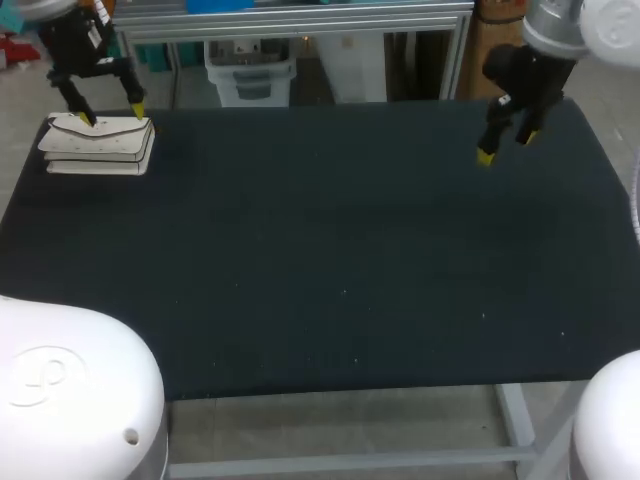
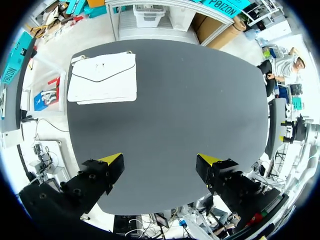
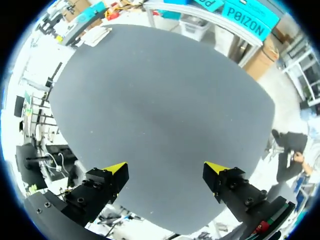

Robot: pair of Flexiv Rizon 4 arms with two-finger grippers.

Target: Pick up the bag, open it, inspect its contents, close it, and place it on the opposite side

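A white flap bag [image 1: 98,145] lies flat at the far left corner of the dark table [image 1: 330,260]. My left gripper [image 1: 108,110] hovers well above the table, short of the bag, fingers open and empty. In the left wrist view the bag [image 2: 103,77] lies well ahead of the open gripper [image 2: 160,162], with its flap closed. My right gripper [image 1: 506,146] hangs open and empty over the far right of the table. From the right wrist the bag [image 3: 97,36] shows only as a pale sliver at the table's far corner, far ahead of that gripper [image 3: 167,171].
Nothing else lies on the tabletop [image 2: 190,115]. A metal frame rail [image 1: 300,30] runs just behind the far edge, well ahead of both grippers.
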